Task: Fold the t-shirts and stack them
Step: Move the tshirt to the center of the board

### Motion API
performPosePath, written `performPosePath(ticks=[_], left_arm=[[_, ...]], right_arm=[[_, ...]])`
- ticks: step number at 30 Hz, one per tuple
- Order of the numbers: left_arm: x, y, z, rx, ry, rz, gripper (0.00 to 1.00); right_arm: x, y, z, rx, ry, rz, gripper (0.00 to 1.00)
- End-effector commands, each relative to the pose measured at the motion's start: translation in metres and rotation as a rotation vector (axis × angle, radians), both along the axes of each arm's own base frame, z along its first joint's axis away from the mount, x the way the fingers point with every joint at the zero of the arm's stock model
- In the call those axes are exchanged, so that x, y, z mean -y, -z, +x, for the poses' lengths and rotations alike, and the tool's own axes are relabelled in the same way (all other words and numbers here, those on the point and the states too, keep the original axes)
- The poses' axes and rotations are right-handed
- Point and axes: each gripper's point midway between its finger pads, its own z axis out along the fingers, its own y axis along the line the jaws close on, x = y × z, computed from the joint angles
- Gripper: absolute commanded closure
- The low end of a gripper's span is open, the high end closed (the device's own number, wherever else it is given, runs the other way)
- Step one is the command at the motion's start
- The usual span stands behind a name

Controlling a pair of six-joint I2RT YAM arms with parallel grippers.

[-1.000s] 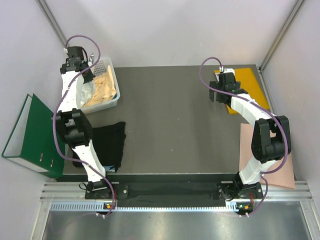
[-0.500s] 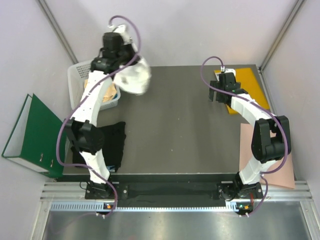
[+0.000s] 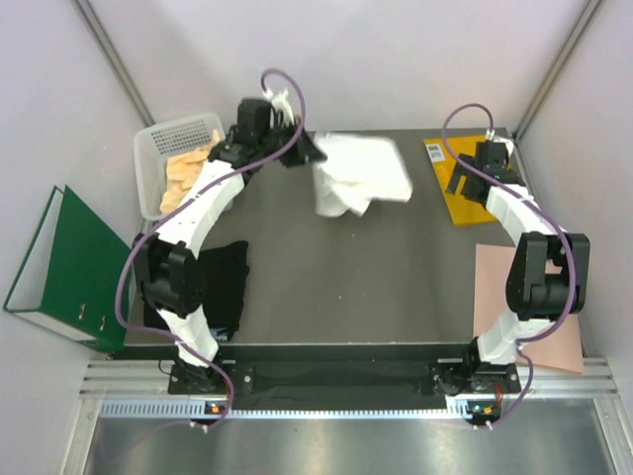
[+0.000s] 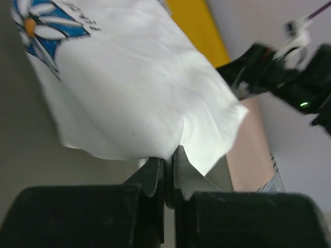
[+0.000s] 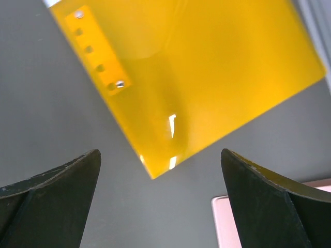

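Clamped shut with the left gripper [image 3: 305, 150] on an edge fold of the large white soft-cloth t-shirt [image 3: 358, 176], over the far middle of the dark grey tabletop [image 3: 396, 287]. Billowing out bunched to the right of that grip; impossible to tell whether touching the surface. From the left wrist view, pinched right between the closed fingertips [image 4: 169, 155], with the blue-and-daisy chest print [image 4: 41, 26] at the cloth's far corner. Lying flat and crumpled at the table's near-left edge, beside the left arm's base: the plain black cloth t-shirt [image 3: 223, 282], well apart from the white one. Spread wide and holding nothing, the right gripper [image 5: 160, 178], hovering above the flat orange-yellow envelope [image 5: 196, 67] at the far-right corner. Nearer on that side, a pink paper sheet [image 3: 490, 297]. Far left, a white plastic mesh basket [image 3: 158, 148] of tan items; beside the table, a green ring binder [image 3: 59, 267].
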Motion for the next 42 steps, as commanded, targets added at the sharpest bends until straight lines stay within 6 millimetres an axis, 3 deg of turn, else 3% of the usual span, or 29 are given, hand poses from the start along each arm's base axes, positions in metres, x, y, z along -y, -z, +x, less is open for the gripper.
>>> performPosePath(ticks=[1,2,3,4,6,8,11,12,13,14,15,16,17,20,26,33,36,40,42], left_arm=[[-0.03,0.127,-0.039,-0.335,0.014,0.179,0.6],[-0.043,0.168,-0.045,-0.442,-0.022,0.274,0.44],[-0.059,0.19,-0.066,-0.574,-0.018,0.357,0.3],[-0.07,0.206,-0.069,-0.609,-0.03,0.417,0.08],[-0.086,0.22,-0.067,-0.614,-0.076,0.489,0.01],[-0.092,0.21,-0.057,-0.558,-0.106,0.487,0.01],[-0.1,0.194,-0.028,-0.461,-0.178,0.458,0.01],[-0.107,0.187,-0.015,-0.438,-0.212,0.448,0.17],[-0.112,0.184,-0.006,-0.424,-0.251,0.448,0.41],[-0.117,0.189,0.001,-0.433,-0.272,0.452,0.99],[-0.126,0.182,0.014,-0.42,-0.311,0.446,1.0],[-0.131,0.195,0.017,-0.46,-0.325,0.456,1.0],[-0.141,0.19,0.028,-0.45,-0.351,0.452,1.0],[-0.153,0.209,0.039,-0.498,-0.359,0.464,1.0],[-0.159,0.224,0.042,-0.513,-0.314,0.468,1.0],[-0.121,0.214,0.021,-0.504,-0.124,0.339,1.0],[-0.083,0.204,0.004,-0.471,0.011,0.321,1.0],[0.001,0.175,-0.032,-0.37,0.27,0.314,1.0],[0.032,0.163,-0.048,-0.332,0.374,0.286,1.0]], right_arm=[[0.017,-0.031,-0.002,0.087,0.028,-0.011,0.01],[0.017,-0.031,-0.003,0.086,0.027,-0.014,0.0],[0.017,-0.029,-0.005,0.079,0.024,-0.017,0.0],[0.017,-0.029,-0.005,0.08,0.021,-0.014,0.0],[0.015,-0.025,-0.007,0.075,0.021,-0.005,0.0],[0.012,-0.022,-0.007,0.074,0.014,0.011,0.0],[0.008,-0.019,-0.009,0.071,0.008,0.031,0.0],[0.007,-0.018,-0.009,0.07,0.008,0.033,0.0],[0.007,-0.02,-0.01,0.073,0.006,0.035,0.0],[0.007,-0.02,-0.01,0.077,0.008,0.035,0.0],[0.006,-0.019,-0.012,0.071,0.003,0.032,0.01],[0.006,-0.02,-0.012,0.075,0.001,0.032,0.0],[0.006,-0.02,-0.014,0.071,-0.001,0.028,0.0],[0.007,-0.016,-0.018,0.059,-0.002,0.022,0.0],[0.006,-0.014,-0.021,0.055,-0.006,0.02,0.01],[0.004,-0.013,-0.018,0.056,-0.009,0.029,0.0],[0.002,-0.014,-0.013,0.055,-0.017,0.031,0.0],[-0.001,-0.015,-0.007,0.057,-0.024,0.031,0.0],[-0.004,-0.015,-0.005,0.056,-0.032,0.034,0.0]])
